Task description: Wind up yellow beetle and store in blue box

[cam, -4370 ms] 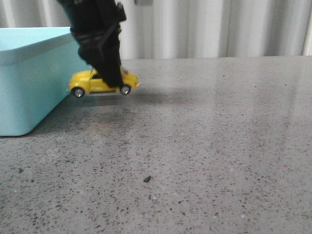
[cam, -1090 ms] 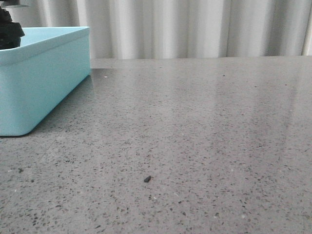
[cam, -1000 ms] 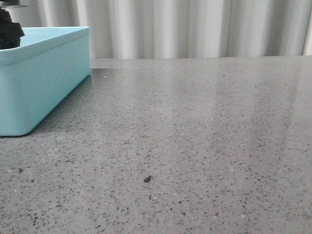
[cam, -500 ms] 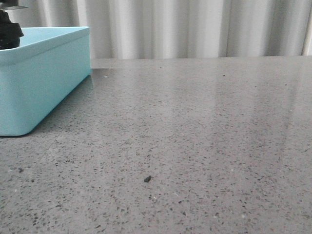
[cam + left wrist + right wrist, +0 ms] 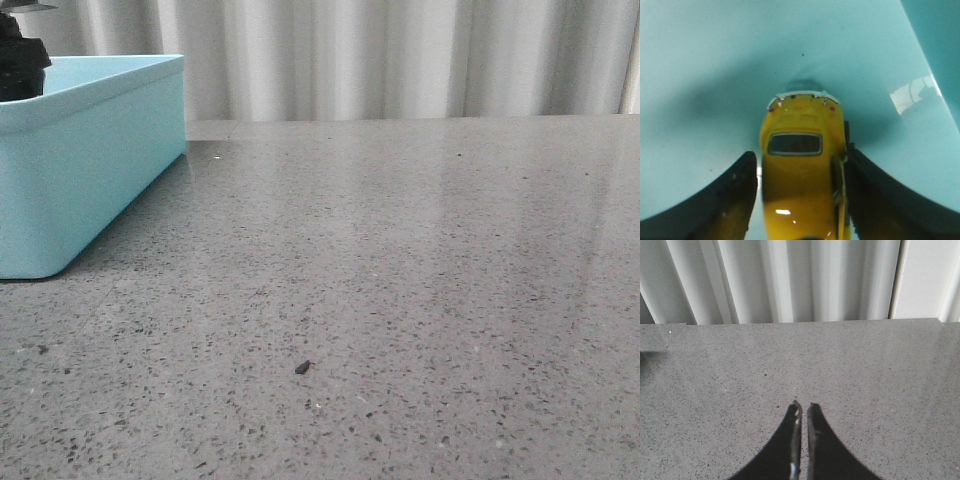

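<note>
A: Holding the yellow beetle (image 5: 802, 175) between its two fingers, your left claw (image 5: 801, 200) is down inside the blue box (image 5: 95, 150), pinching the car by its sides. The silver bumper points at the box floor, where it throws a dark shadow. Whether it touches, you cannot tell from the left wrist view.

B: So what can go wrong for me here?

A: Judging by the tilt, if you let go now the car drops on its end and may tip over or roll. If its spring is wound, the wheels could run it into the box wall. That is a guess, not something shown.

B: And the other arm?

A: Your right claw (image 5: 801, 440) is pressed together on nothing, over bare desk (image 5: 420, 280) well away from the box. It poses no risk.

B: Anything else?

A: Lifting out too quickly with the fingers only half spread could drag the car back up with them.
</note>
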You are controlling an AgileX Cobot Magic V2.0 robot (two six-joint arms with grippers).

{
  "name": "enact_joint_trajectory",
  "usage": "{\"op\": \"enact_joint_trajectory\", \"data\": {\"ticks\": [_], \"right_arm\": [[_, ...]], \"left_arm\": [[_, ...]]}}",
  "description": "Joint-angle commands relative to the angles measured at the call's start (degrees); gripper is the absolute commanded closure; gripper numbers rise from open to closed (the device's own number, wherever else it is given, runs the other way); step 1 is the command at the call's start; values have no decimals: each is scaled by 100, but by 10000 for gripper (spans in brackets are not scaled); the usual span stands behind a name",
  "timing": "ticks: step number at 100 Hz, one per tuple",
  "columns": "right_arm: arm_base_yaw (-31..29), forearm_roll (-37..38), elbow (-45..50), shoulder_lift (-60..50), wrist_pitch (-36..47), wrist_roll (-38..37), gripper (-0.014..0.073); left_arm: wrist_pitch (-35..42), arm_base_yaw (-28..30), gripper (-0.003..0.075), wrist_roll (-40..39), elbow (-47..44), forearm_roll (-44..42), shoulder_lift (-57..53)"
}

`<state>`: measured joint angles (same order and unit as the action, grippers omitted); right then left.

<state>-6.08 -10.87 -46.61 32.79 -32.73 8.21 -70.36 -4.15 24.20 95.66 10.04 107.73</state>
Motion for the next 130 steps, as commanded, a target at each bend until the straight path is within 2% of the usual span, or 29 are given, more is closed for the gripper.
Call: {"op": "enact_joint_trajectory", "data": {"ticks": [1, 9, 45, 52, 59, 81, 109, 130], "right_arm": [[4, 26, -124, 10, 505, 45, 644], [4, 26, -124, 10, 515, 45, 644], [4, 26, -124, 10, 529, 45, 644], [14, 40, -124, 10, 529, 45, 644], [14, 64, -124, 10, 538, 45, 644], [357, 333, -124, 10, 552, 45, 644], [612, 575, -124, 10, 756, 45, 644], [741, 590, -124, 10, 1066, 45, 644]], "left_arm": [[-240, -8, 273, -76, 183, 130, -312], [-240, -8, 234, -86, 183, 130, -312], [-240, -8, 256, -86, 364, 244, -566], [-240, -8, 297, -86, 405, 297, -776], [-240, -8, 374, -86, 411, 390, -1034], [-240, -8, 740, -99, 411, 673, -2006], [-155, -8, 741, -98, 237, 970, -3465], [612, -8, 741, -98, -681, 970, -4934]]}}
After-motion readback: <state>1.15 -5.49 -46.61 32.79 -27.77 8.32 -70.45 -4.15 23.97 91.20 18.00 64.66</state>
